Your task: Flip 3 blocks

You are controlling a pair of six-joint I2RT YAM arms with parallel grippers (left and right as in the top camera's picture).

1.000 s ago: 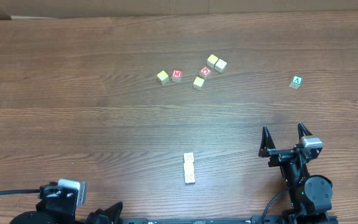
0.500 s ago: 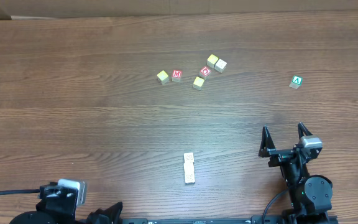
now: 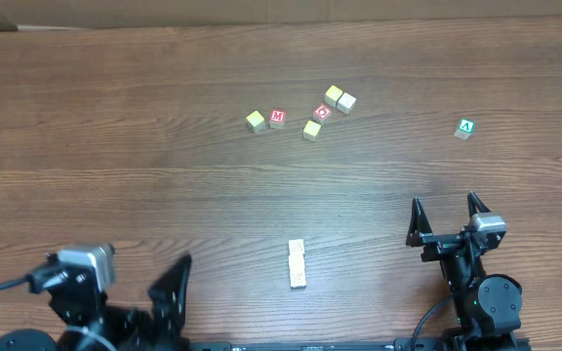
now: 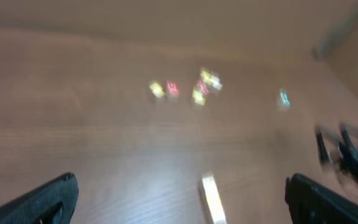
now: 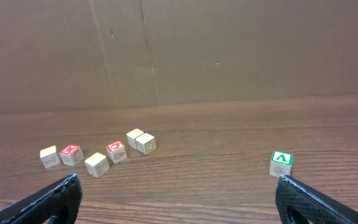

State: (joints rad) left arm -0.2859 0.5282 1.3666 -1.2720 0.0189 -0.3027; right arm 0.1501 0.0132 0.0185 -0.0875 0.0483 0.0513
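Row of 3 blocks point(image 3: 298, 263): long axis 12–6. Left gripper point(image 4: 180, 183) at its 8, right gripper point(image 3: 444, 203) at its 2. Fingers of both spread, empty.

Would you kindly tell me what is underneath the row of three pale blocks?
The three pale blocks rest on the wooden table; nothing else shows around their edges. Their bottom faces are covered, so any marks there cannot be seen.
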